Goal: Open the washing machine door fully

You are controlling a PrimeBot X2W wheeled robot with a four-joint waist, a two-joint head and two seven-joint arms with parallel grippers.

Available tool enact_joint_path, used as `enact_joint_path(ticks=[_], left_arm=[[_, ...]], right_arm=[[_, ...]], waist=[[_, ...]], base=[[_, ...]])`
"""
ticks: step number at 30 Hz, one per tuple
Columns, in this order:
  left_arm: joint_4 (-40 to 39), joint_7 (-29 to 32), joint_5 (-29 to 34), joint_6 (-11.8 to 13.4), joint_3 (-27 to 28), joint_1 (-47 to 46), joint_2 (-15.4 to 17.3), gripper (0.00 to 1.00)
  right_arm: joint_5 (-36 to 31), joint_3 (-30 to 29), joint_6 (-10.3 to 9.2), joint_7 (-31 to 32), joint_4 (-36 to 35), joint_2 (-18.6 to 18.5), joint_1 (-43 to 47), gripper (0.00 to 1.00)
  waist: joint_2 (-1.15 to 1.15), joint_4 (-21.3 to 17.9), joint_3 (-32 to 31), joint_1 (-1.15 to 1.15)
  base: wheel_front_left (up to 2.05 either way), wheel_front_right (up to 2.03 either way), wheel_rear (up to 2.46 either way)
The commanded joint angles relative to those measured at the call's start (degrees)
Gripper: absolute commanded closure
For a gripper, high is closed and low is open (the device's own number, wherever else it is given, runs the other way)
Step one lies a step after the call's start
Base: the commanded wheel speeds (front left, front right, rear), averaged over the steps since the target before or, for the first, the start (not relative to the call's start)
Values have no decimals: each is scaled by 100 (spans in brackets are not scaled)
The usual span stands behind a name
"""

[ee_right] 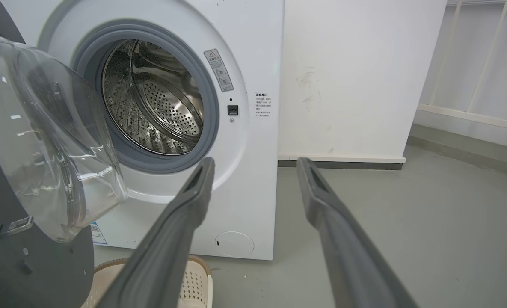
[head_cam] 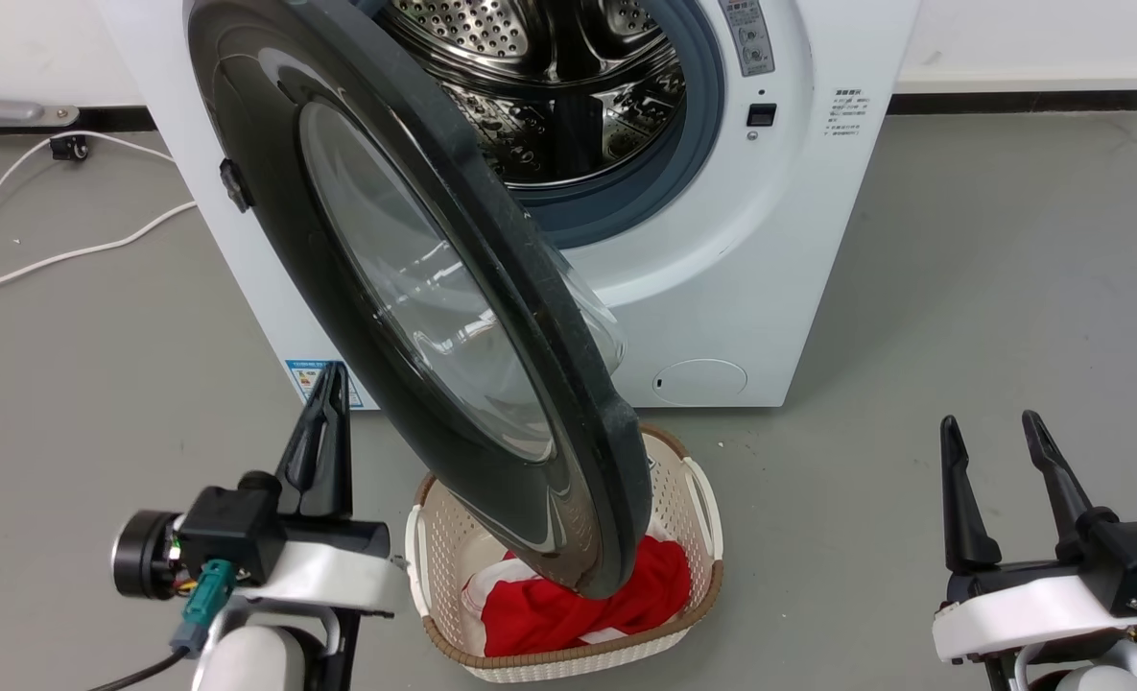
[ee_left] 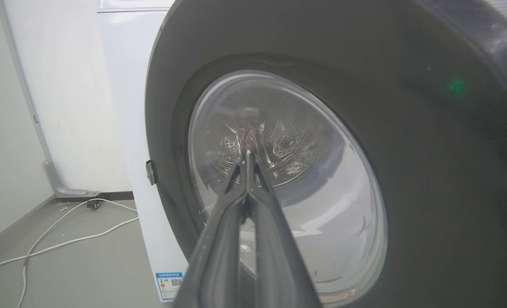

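The washing machine door (head_cam: 405, 288) stands swung well out from the white machine (head_cam: 741, 278), hinged at its left side and baring the steel drum (head_cam: 549, 86). In the head view its lower rim overlaps a white basket (head_cam: 698, 499) of red cloth (head_cam: 549, 609) on the floor. The left claw (head_cam: 336, 379) has its fingers pressed together, tips close by the door's outer face, touching or not I cannot tell, while the right claw (head_cam: 988, 422) is spread apart, well away from the door.
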Motion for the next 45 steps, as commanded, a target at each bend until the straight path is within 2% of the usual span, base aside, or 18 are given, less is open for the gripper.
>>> enact_joint_path(ticks=[1, 13, 16, 22, 27, 34, 40, 45], left_arm=[[-126, -12, 14, -14, 23, -93, -5, 100], [-1949, -11, 211, -20, 113, -735, -3, 100], [-2480, -8, 238, -46, -82, -966, -5, 100], [-2870, -8, 49, -105, -729, -1399, -4, 100], [-2785, -8, -167, -158, -1601, -1649, -3, 100], [-2225, 177, -453, -247, -2711, -1384, -2, 100], [-1602, 658, -657, -306, -3347, -942, 132, 100], [-1078, 988, -782, -308, -3569, -660, 256, 100]], right_arm=[[31, -9, -4, -11, -24, 18, -70, 0], [81, -37, -4, -12, 10, 17, -72, 0], [81, -45, -4, -12, 20, 17, -50, 0], [107, -71, -4, -13, 30, 18, -31, 0], [128, -32, -4, -13, 56, 17, -41, 0], [144, -56, -4, -13, 79, 16, 40, 0], [193, -69, -4, -12, 115, 16, 91, 0], [231, -51, -4, -8, 133, 16, 63, 0]], waist=[[0, 4, 3, 0], [0, 13, 0, 0], [0, 7, -2, 0], [0, 20, 8, 0], [0, -17, -1, 0], [0, -66, -37, 0], [0, -51, -41, 0], [0, -33, -13, 0]], base=[[0, 0, 0], [0, 0, 0], [0, 0, 0], [0, 0, 0], [0, 0, 0], [0, 0, 0], [0, 0, 0], [0, 0, 0]])
